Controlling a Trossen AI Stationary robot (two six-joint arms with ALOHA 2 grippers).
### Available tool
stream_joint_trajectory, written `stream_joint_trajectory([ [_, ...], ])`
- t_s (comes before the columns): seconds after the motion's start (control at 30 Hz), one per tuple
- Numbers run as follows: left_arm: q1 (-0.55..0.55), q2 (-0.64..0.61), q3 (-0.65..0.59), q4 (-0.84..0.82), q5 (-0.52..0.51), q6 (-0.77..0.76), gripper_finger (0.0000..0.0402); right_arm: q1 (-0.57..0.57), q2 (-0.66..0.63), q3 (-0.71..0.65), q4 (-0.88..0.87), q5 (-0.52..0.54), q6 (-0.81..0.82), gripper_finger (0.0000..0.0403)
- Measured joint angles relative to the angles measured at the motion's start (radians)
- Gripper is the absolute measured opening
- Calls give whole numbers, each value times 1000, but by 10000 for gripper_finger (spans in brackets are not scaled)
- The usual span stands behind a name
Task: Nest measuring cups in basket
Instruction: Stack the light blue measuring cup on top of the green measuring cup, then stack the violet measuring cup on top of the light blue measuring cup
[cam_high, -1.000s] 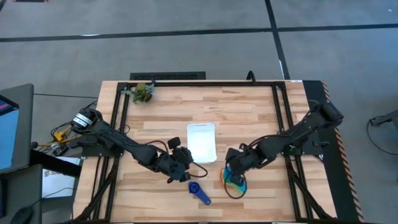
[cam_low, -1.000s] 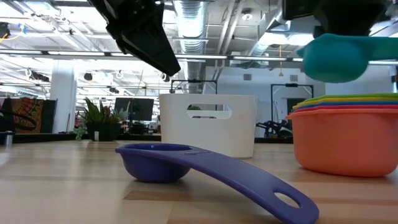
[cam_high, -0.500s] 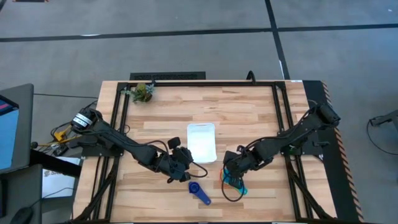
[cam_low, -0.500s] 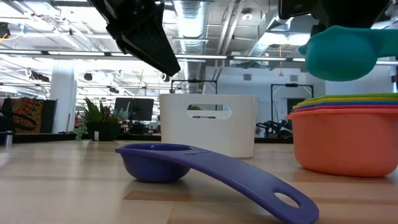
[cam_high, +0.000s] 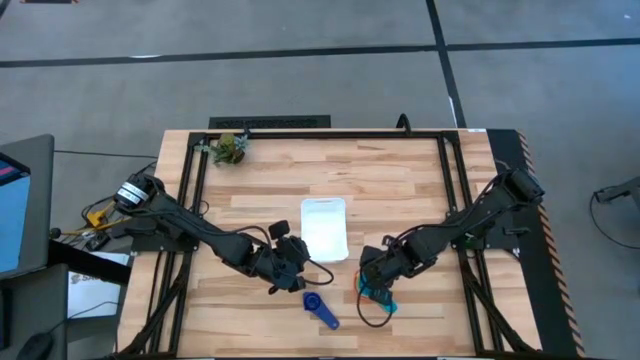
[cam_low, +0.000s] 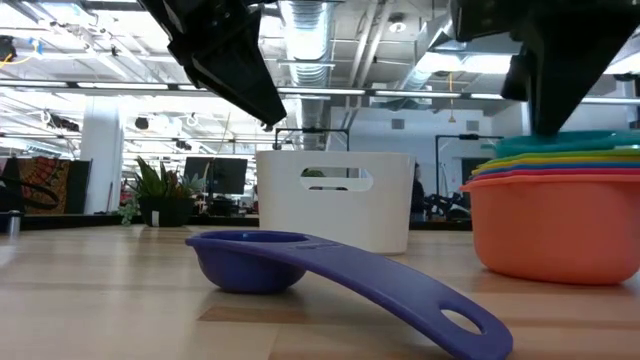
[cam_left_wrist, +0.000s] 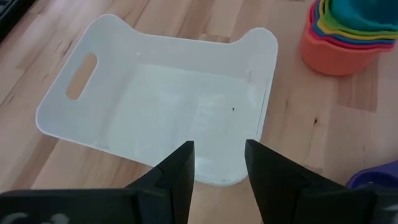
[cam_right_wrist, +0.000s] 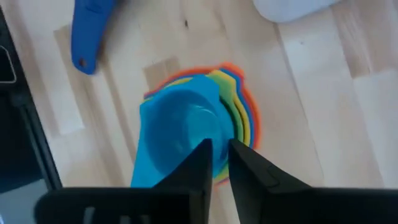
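Teal plastic measuring cup (cam_right_wrist: 180, 127) sits directly beneath the right tool (cam_right_wrist: 217, 165), seated atop the rainbow stack of nested plastic cups (cam_low: 555, 215) on the bench, fingers nearly closed astride its rim; grip on it unclear.
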Motion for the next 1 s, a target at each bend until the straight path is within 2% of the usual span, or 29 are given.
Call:
stream_joint_trajectory([
  [0.33,0,0,0,-1,13,-1,132,0,1,-1,-4,5,-8,174],
  [0.5,0,0,0,-2,114,34,132,0,-7,2,-2,49,-11,206],
  [0.7,-7,17,-1,21,276,41,132,6,-7,39,-8,85,-45,209],
  [1.0,-35,125,-1,119,301,17,132,6,-7,76,4,127,-71,194],
])
